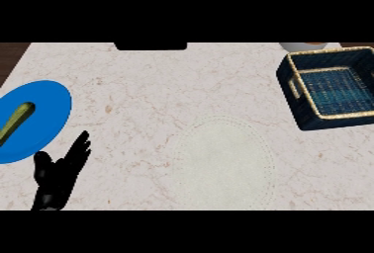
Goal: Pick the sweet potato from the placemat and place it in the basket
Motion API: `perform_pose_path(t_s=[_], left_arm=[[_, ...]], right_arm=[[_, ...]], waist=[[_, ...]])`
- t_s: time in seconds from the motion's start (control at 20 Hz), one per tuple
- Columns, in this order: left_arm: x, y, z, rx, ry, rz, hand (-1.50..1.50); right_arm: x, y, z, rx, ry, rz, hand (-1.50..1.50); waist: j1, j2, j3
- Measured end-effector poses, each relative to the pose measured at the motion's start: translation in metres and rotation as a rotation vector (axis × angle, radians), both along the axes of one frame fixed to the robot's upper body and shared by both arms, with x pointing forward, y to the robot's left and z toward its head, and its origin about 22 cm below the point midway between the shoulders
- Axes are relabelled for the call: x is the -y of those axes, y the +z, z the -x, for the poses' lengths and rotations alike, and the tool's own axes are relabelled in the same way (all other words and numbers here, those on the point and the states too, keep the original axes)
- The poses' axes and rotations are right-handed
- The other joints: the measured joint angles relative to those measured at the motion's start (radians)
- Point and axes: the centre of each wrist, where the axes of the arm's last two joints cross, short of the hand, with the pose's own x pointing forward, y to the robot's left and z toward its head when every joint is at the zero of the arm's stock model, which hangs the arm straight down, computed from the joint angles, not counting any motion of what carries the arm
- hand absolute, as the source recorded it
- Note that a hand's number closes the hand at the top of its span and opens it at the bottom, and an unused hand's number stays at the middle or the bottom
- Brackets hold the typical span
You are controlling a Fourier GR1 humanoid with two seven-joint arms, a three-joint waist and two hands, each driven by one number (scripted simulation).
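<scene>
Marble counter (146, 89), pale oval placemat (223, 165) at centre.
Left hand (62, 170) rests released beside the blue plate (44, 123); a dark woven basket (332, 89) sits far right.

Placemat (225, 163) centre; basket (292, 81) right; plate (51, 123) left.

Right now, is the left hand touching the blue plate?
Cannot tell. In the head view the open left hand has its thumb right at the lower edge of the blue plate, with no plain gap or contact showing.
</scene>
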Motion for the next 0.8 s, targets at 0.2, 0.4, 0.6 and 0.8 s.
perform_pose_path(t_s=[0.2, 0.4, 0.6, 0.8], left_arm=[[-0.001, 0.001, -0.004, -0.004, 0.0, -0.003, 0.0], [0.001, 0.004, -0.005, 0.001, -0.009, 0.002, 0.0], [0.001, 0.001, -0.006, 0.007, -0.016, 0.007, 0.0], [0.002, 0.002, -0.006, 0.011, -0.016, -0.003, 0.0]], right_arm=[[0.027, 0.011, -0.02, -0.045, -0.037, 0.022, 1.5], [0.048, 0.011, -0.041, -0.082, -0.059, 0.049, 1.5], [0.063, 0.003, -0.065, -0.104, -0.053, 0.046, 1.5], [0.074, -0.017, -0.086, -0.124, -0.055, -0.01, 1.5]], waist=[[0.007, 0.003, 0.001], [0.016, 0.005, 0.001], [0.021, 0.006, 0.001], [0.022, 0.006, 0.002]])
